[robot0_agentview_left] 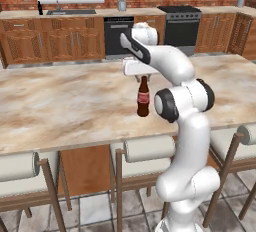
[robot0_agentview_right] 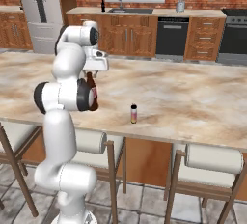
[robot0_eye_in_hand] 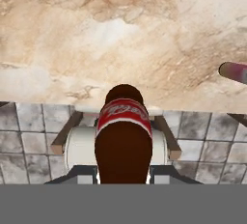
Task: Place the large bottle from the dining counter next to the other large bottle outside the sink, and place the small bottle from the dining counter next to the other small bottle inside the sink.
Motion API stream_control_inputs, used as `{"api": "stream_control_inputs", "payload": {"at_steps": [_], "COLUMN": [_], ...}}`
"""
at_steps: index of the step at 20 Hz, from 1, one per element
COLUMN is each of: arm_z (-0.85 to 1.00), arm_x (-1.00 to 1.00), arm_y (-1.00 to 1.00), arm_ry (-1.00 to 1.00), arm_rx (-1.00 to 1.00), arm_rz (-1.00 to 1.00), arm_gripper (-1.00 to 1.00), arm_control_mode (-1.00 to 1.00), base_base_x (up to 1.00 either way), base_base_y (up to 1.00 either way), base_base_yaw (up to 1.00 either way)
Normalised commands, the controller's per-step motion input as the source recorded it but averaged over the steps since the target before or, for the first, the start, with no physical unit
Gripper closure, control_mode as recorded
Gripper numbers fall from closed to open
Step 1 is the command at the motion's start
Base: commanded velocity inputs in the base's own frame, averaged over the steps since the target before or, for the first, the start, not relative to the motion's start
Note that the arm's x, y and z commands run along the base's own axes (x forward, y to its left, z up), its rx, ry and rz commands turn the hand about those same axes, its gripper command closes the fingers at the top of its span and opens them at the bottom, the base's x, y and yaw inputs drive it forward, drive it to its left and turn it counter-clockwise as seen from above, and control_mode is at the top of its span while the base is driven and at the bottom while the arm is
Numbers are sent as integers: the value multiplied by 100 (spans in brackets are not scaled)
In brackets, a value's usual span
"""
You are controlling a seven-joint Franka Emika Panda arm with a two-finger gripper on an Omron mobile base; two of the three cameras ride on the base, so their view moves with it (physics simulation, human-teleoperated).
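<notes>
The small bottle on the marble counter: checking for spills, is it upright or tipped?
Upright: the small yellow-labelled bottle stands cap-up on the marble dining counter.

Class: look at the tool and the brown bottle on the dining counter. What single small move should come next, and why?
Probably lift straight up. The tool looks shut on the neck of the large bottle, whose base seems at or near the dining counter. Raising it first would likely clear the surface and the small bottle before any carry toward the sink.

Large bottle (robot0_eye_in_hand: 123, 141) between end effector (robot0_eye_in_hand: 123, 175) tips, above dining counter (robot0_eye_in_hand: 120, 35).
</notes>
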Motion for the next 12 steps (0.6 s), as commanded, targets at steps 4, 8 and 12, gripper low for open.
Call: {"api": "stream_control_inputs", "payload": {"at_steps": [4, 8, 12], "arm_z": [27, 17, 11], "arm_x": [-66, -50, -33], "arm_y": [0, 0, 0], "arm_ry": [-19, -28, -20], "arm_rx": [1, 0, 0], "arm_rz": [0, 0, 0], "arm_gripper": [100, 100, 100], "arm_control_mode": [-100, -100, -100], "base_base_x": [0, 0, 0], "base_base_y": [0, 0, 0], "base_base_yaw": [0, 0, 0]}}
